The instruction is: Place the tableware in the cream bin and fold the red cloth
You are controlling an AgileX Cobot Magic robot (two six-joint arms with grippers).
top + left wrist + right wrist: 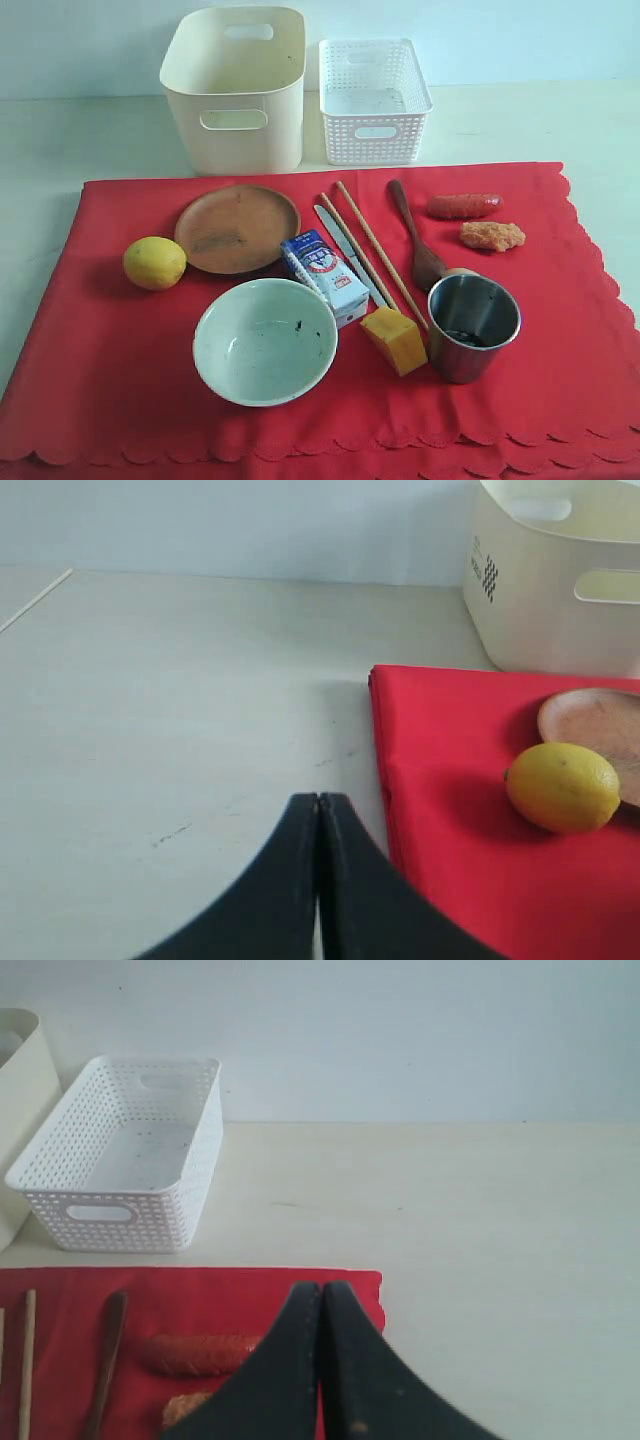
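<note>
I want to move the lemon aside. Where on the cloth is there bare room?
Bare red cloth lies right of the steel cup and left of the bowl. It is crowded from milk carton to chopsticks and spoon.

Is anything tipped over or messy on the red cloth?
Yes. The milk carton lies on its side right beside the bowl instead of standing up. The bowl also has a few dark specks inside. Nothing looks spilled.
</note>
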